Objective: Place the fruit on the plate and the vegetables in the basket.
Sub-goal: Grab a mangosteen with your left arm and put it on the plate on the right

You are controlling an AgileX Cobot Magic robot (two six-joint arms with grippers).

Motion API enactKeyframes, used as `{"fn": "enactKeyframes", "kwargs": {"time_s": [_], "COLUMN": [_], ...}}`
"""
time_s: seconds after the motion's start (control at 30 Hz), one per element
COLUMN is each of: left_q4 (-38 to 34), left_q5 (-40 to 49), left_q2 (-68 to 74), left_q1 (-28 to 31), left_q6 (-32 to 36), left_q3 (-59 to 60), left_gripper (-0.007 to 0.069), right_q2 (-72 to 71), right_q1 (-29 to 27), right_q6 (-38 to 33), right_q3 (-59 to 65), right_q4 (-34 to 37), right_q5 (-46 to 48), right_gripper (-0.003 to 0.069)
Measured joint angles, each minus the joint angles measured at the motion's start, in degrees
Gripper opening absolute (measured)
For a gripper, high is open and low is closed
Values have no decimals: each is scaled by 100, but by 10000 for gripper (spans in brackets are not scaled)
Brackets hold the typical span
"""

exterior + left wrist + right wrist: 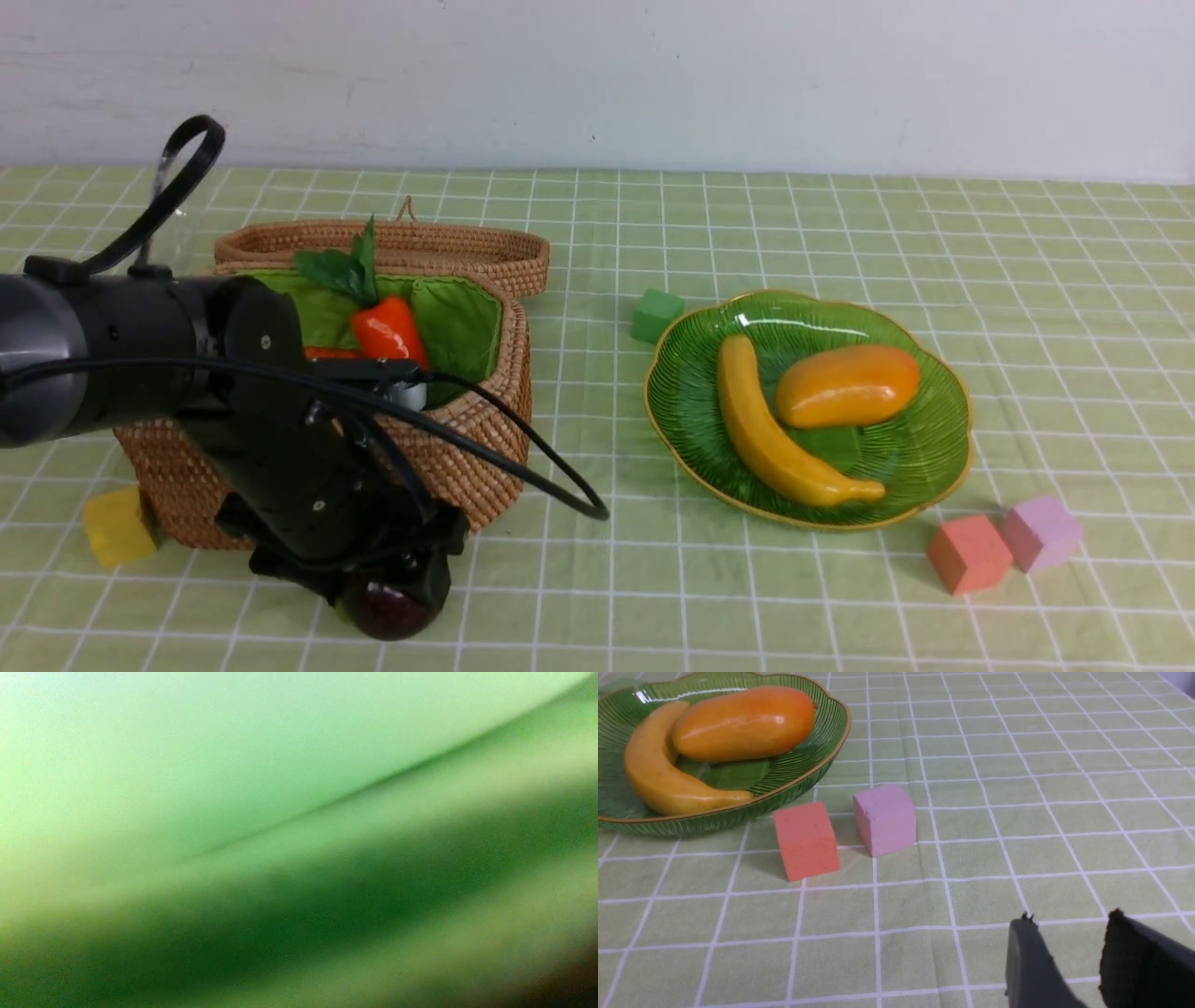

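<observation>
A: What takes up the most room?

B: The green checked tablecloth [840, 233]. On its left stands the large brown woven wicker basket [485, 439] with bright green cloth lining, its flat lid [467, 245] lying behind it. A red-orange toy carrot with green leaves [387, 327] stands inside.

A: And the left arm?

B: It reaches across the front of the basket. The left gripper [397, 588] is down at the cloth over the dark purple-brown toy ball [392, 611], just in front of the basket. Whether the jaws grip the ball I cannot tell; the left wrist view is only a green blur.

A: The dish?

B: The shallow green glass plate with gold scalloped rim [934, 373] sits right of centre, holding the long yellow toy banana [775, 439] and the orange-yellow oval mango [848, 385], touching.

A: The right gripper?

B: The right gripper [1069, 933] hovers partly open above bare cloth, holding nothing.

A: Small things?

B: An orange foam cube [968, 553] and a pink one [1041, 532] near the plate's front, a green one [656, 315] behind it, a yellow one [117, 527] at the basket's left.
</observation>
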Motion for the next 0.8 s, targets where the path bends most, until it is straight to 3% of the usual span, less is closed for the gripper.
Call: {"fn": "enactKeyframes", "kwargs": {"time_s": [0.13, 0.23, 0.4, 0.43, 0.53, 0.67, 0.8], "left_q4": [-79, -239, -413, -443, -554, -476, 212], "left_q5": [152, 458, 823, 857, 1047, 930, 1182], "left_q2": [0, 0, 5, 19, 176, 301, 483], "left_q1": [0, -22, -764, -816, -1712, -1983, -1990], "left_q6": [244, 1021, 1383, 1393, 1355, 880, 262], "left_q3": [-18, -25, -226, -279, -998, -2061, -2849], "left_gripper": [543, 543, 543, 543, 543, 543, 543], "right_q2": [0, 0, 0, 0, 0, 0, 0], "right_q1": [0, 0, 0, 0, 0, 0, 0], "right_q6": [0, 0, 0, 0, 0, 0, 0], "right_q3": [0, 0, 0, 0, 0, 0, 0], "right_q4": [0, 0, 0, 0, -6, -6, -6], "right_q5": [0, 0, -4, -4, -4, -4, -4], "right_gripper": [240, 240, 240, 240, 240, 240, 240]}}
